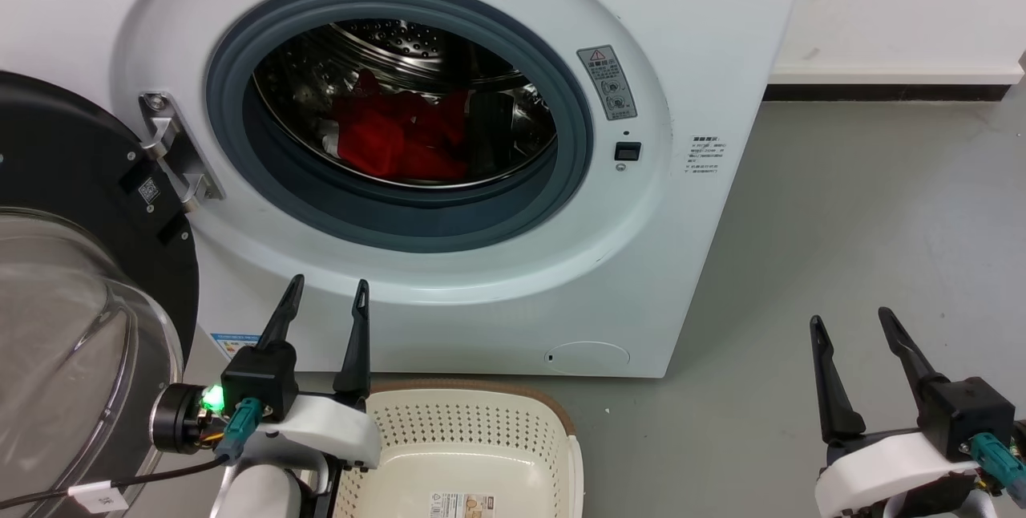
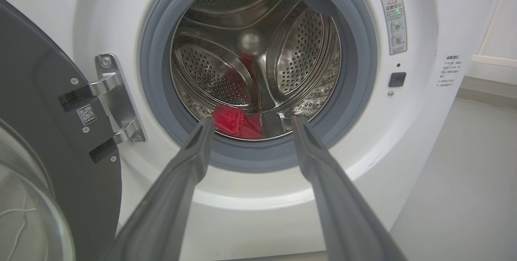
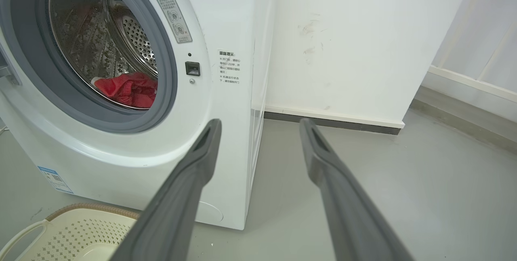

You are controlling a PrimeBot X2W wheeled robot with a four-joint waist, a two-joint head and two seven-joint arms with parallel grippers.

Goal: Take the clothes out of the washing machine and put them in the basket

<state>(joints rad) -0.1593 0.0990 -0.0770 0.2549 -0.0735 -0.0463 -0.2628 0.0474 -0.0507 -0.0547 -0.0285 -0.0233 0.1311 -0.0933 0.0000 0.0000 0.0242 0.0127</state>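
Red clothes (image 1: 401,137) lie at the bottom of the steel drum of the white washing machine (image 1: 705,37), whose door (image 1: 80,277) is swung open to the left. The left wrist view shows the clothes (image 2: 236,121) through the porthole, as does the right wrist view (image 3: 129,89). The cream basket (image 1: 473,454) stands on the floor in front of the machine with no clothes in it. My left gripper (image 1: 329,293) is open below the porthole, just left of the basket. My right gripper (image 1: 850,321) is open over the floor, to the right of the machine.
The glass bowl of the open door (image 1: 56,341) bulges out beside my left arm. Grey floor (image 1: 842,221) spreads to the right of the machine, bounded by a white wall with a dark skirting (image 1: 882,91). The basket's corner (image 3: 72,228) lies lower left of my right gripper.
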